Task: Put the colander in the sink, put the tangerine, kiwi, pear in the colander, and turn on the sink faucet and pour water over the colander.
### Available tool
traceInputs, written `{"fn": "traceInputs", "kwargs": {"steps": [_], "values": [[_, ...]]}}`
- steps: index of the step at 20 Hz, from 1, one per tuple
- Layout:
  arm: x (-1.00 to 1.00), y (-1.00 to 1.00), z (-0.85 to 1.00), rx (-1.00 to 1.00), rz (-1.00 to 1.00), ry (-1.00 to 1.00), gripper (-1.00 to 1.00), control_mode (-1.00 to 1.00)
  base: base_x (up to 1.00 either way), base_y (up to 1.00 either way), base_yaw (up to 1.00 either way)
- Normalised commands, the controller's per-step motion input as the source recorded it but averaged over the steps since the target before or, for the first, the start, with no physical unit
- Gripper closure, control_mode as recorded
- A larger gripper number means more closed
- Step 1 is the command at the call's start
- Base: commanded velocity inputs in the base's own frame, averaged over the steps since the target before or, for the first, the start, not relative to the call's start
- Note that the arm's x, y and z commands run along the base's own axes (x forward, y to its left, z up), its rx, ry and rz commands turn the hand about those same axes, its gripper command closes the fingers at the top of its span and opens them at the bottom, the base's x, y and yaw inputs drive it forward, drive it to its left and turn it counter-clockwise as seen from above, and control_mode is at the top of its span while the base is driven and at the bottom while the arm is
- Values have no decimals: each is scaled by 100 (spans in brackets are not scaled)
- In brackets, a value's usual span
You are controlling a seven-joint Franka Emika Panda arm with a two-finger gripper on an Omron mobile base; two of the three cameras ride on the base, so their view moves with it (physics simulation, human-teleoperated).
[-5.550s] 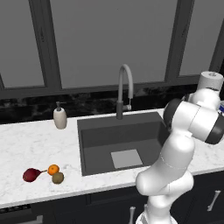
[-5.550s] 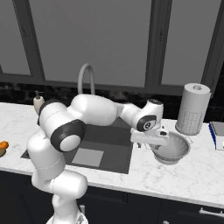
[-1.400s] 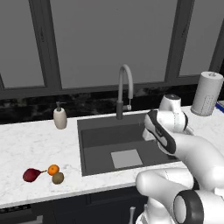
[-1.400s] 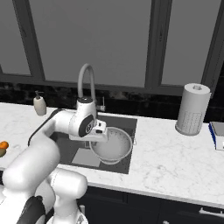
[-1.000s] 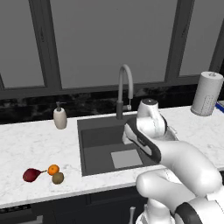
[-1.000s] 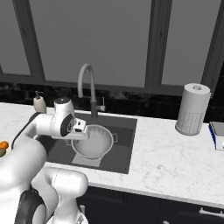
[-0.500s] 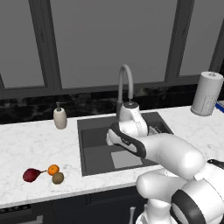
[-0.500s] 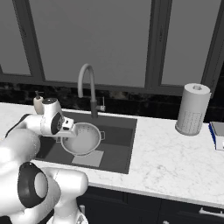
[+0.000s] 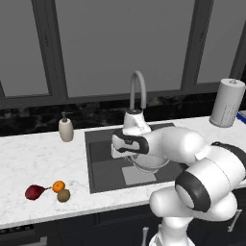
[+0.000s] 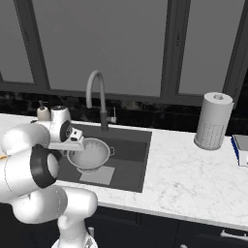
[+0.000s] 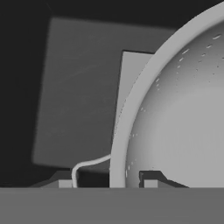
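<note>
Swung left over dark sink [image 9: 103, 161], tool [image 11: 107, 180] clamped on one colander [image 10: 89, 155]; white marble table [image 9: 29, 161], three fruits.

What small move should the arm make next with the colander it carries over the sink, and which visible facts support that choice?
Probably lower it a little and let go. The end effector is shut on the rim of the colander, which hangs over the pale panel of the sink, seemingly not yet resting on it. The tangerine, kiwi and pear wait on the counter.
</note>
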Motion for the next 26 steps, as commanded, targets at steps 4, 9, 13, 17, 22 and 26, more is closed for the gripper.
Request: {"fn": "traceInputs", "kwargs": {"steps": [4,9,13,17,22,26], "values": [[31,2,-48,0,0,0,100,-100,0,0,0],[33,8,-45,0,0,0,100,-100,0,0,0],[28,6,-33,0,0,1,100,-100,0,0,0],[24,2,-47,0,0,1,100,-100,0,0,0],[19,1,-55,0,0,0,100,-100,0,0,0],[27,4,-43,-2,0,0,100,-100,0,0,0]]}}
